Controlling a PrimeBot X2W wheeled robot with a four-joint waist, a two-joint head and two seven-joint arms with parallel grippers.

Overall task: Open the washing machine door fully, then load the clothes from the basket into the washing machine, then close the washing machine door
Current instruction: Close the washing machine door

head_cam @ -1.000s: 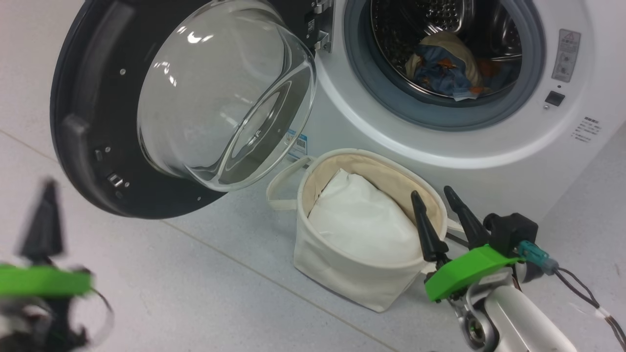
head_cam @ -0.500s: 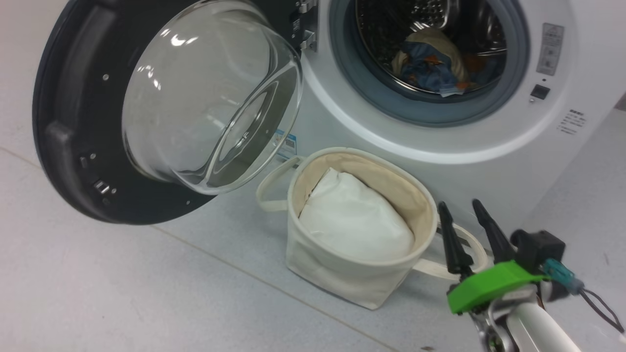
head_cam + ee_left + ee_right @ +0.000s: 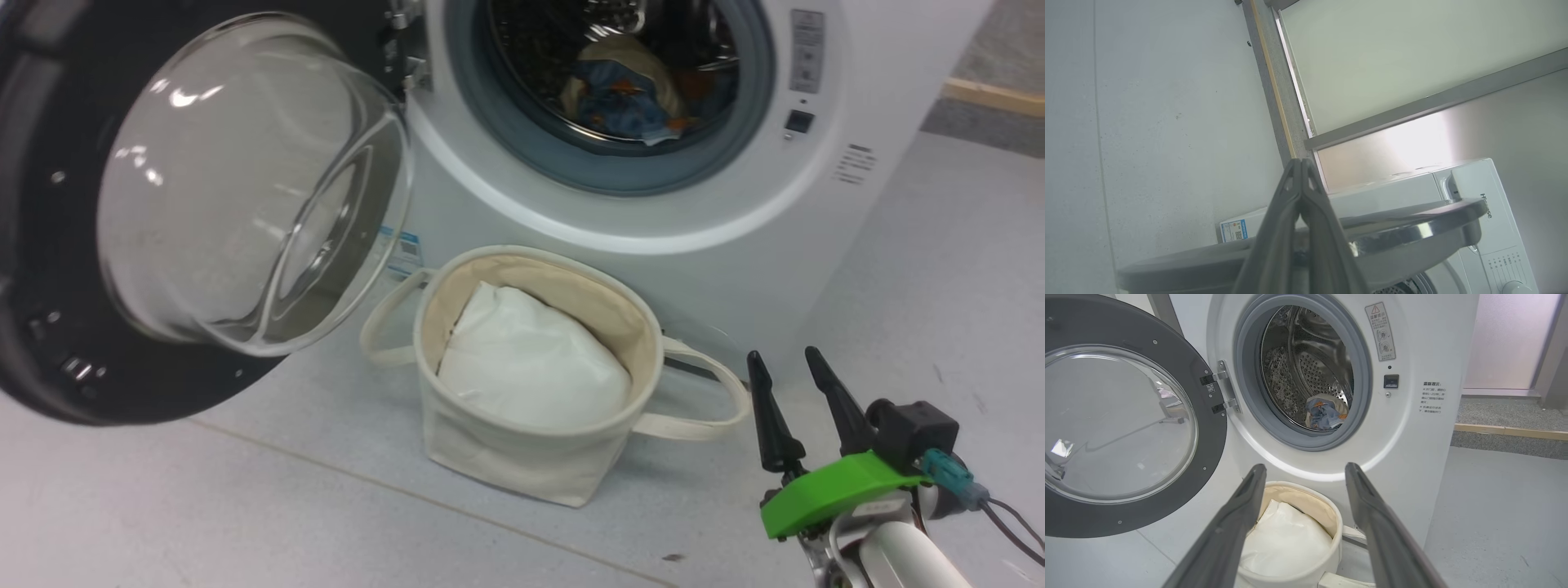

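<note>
I see round black-rimmed glass-bowled washing machine door (image 3: 204,204) swung wide | blue, orange and cream clothes (image 3: 624,94) in drum of white front-loading washing machine (image 3: 735,269) | round cream canvas basket (image 3: 522,461) on floor (image 3: 204,506) before it, holding plain white padding (image 3: 531,367) | my right hand (image 3: 782,358) spread, empty, beside basket | left hand (image 3: 1301,163) pressed together, empty

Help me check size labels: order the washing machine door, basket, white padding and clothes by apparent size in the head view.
1. washing machine door, nearest the camera
2. basket
3. white padding, inside it
4. clothes, farthest back, so true size unsure
</note>
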